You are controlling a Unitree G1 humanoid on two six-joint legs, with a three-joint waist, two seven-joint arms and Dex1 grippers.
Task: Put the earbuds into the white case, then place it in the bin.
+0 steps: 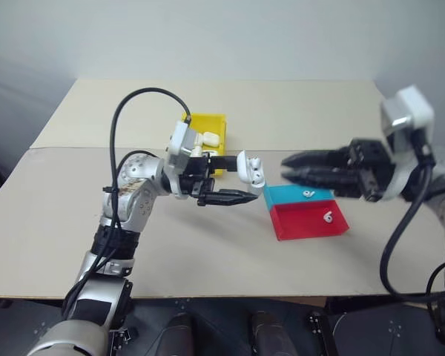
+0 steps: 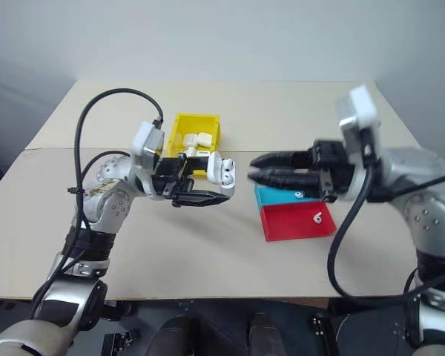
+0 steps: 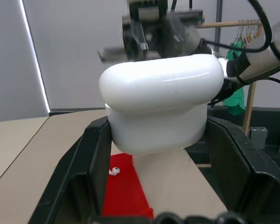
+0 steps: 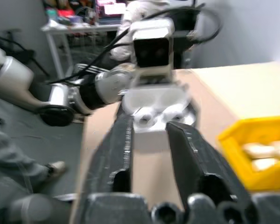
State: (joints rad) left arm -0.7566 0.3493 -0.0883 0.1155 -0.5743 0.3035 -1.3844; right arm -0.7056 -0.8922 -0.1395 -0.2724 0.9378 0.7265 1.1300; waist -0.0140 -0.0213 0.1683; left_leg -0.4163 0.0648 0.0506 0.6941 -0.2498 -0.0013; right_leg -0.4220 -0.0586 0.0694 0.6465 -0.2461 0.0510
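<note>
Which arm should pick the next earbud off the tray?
Right. The left gripper is holding the white case above the table, so it is occupied. The right gripper holds nothing and hangs well above the tray, where two earbuds lie.

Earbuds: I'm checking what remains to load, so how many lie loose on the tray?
2. One earbud lies on the tray's teal part, the other earbud on its red part. Any seated in the white case can't be confirmed.
</note>
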